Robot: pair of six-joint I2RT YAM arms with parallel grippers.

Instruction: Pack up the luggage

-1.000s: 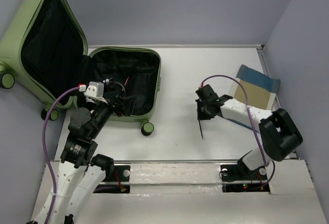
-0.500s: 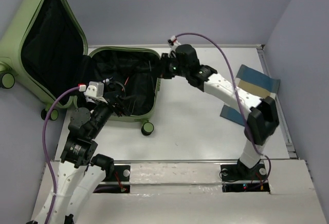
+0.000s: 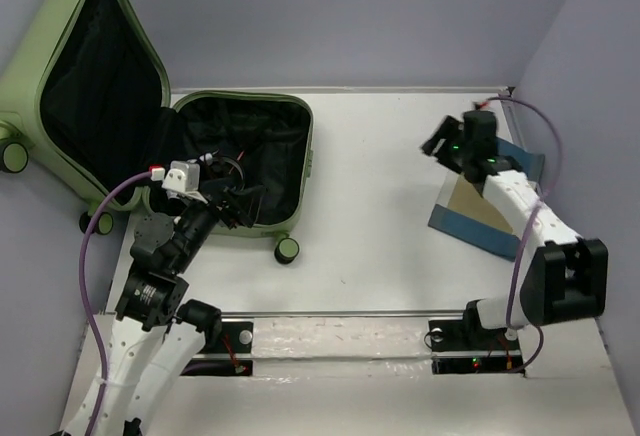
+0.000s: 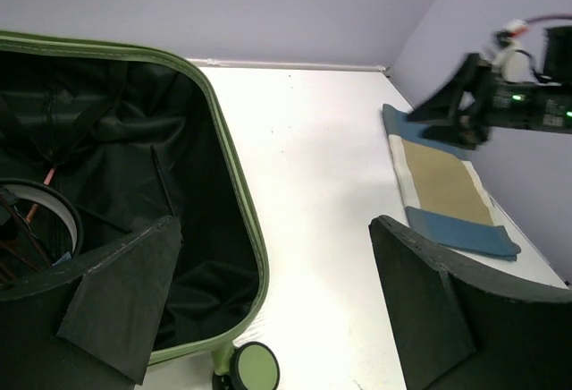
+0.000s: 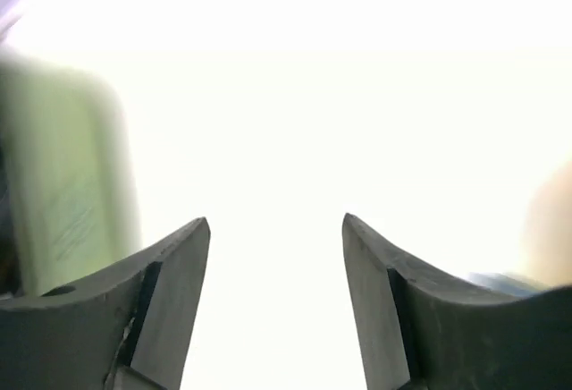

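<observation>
The luggage [image 3: 296, 146] lies open at the table's left, its light-green lid [image 3: 60, 26] leaning up and back, the black lining showing. My left gripper [image 3: 245, 201] hovers open over the near right corner of its base [image 4: 234, 189], with a wheel [image 4: 256, 368] just below and nothing between the fingers [image 4: 420, 309]. My right gripper [image 3: 435, 143] is open and empty, raised at the far right above a folded blue-and-tan cloth [image 3: 482, 206]. In the right wrist view its jaws [image 5: 275, 229] frame a washed-out table, with the luggage [image 5: 63, 184] a green blur at the left.
A white ring-shaped item [image 4: 40, 220] and thin red cables [image 3: 240, 161] lie inside the luggage base. The folded cloth [image 4: 444, 191] lies near the right wall [image 3: 590, 106]. A raised white ledge [image 3: 340, 341] runs along the near edge by the arm bases.
My right arm carried a thin black item from the table's middle to the luggage, opened, and swung back right above the cloth, empty. The left arm has not moved.
</observation>
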